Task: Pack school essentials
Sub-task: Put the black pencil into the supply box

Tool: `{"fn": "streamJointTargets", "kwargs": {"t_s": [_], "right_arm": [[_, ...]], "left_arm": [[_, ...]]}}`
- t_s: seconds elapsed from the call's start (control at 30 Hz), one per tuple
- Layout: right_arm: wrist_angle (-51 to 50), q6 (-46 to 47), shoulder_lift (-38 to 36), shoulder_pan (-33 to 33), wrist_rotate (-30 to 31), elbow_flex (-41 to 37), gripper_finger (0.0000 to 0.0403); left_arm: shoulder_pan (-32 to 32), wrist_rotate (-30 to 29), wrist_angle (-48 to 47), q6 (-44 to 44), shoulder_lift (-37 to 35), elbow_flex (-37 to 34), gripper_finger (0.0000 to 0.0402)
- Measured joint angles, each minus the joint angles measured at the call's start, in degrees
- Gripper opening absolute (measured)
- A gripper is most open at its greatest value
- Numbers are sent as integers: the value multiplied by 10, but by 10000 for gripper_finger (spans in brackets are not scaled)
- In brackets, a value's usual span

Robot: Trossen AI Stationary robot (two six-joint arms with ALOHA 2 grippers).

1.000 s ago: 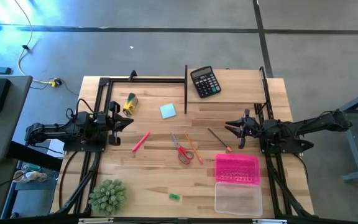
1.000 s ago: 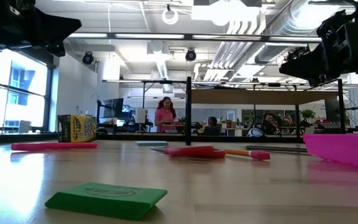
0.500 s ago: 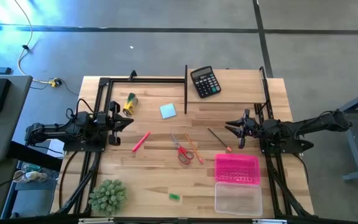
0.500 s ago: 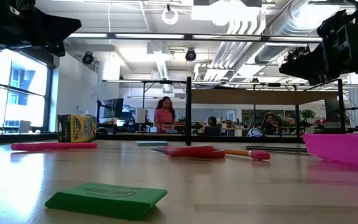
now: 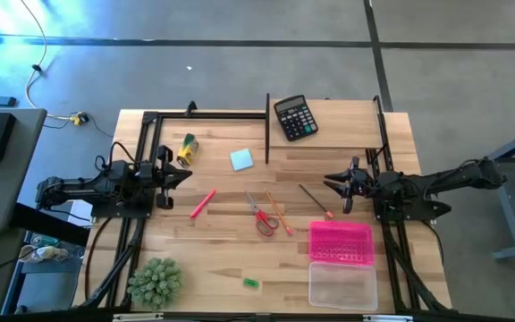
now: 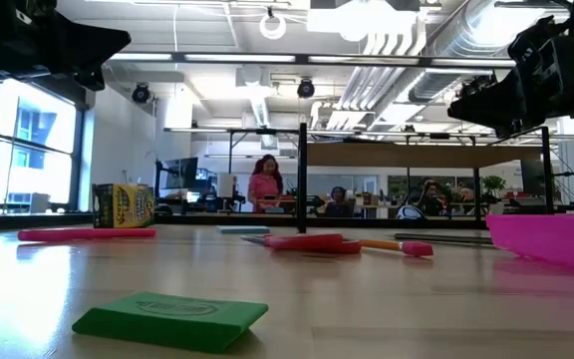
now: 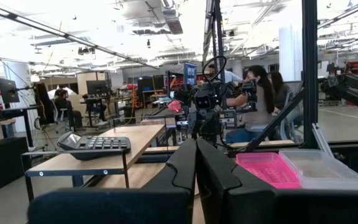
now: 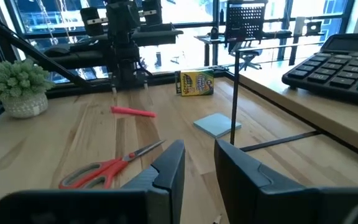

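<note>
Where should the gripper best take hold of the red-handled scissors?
Probably from straight above, across the closed blades just beyond the handles: the scissors lie flat, and the blades are narrower than the red loops.

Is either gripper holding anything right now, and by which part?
Nothing is held. The left gripper is shut and empty; the right gripper is open and empty.

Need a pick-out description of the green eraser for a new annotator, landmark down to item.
Start at the wooden table, on its near edge between the spiky green plant and the clear lid of the pink case. The green eraser lies alone on bare wood there. It is the only flat green slab, far smaller than the plant.
</note>
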Motion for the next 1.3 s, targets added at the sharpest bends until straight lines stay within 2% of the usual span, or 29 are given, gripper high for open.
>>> {"fn": "streamJointTargets", "kwargs": {"t_s": [0.37, 0.57, 0.67, 0.93, 1.07, 1.2, 1.3], "right_arm": [[13, 30, 0, 0, 1, 0, 80], [13, 66, 0, 0, 86, 0, 89], [2, 83, 0, 0, 117, 12, 111], [-71, 103, 20, 0, 193, 136, 169], [-126, 111, 54, 0, 237, 211, 174], [-200, 131, 96, 0, 240, 300, 171], [-281, 150, 134, 0, 238, 377, 170]], "left_arm": [[0, 0, 0, -14, 0, 0, 0], [0, -2, -1, -3, 0, 0, 0], [0, -30, -2, 9, 0, 0, 0], [0, -82, -59, -18, 0, 0, 1], [0, -135, -62, -50, 0, 0, 1], [0, -150, -86, -112, 0, 0, 1], [0, -168, -90, -120, 0, 0, 1]]}}
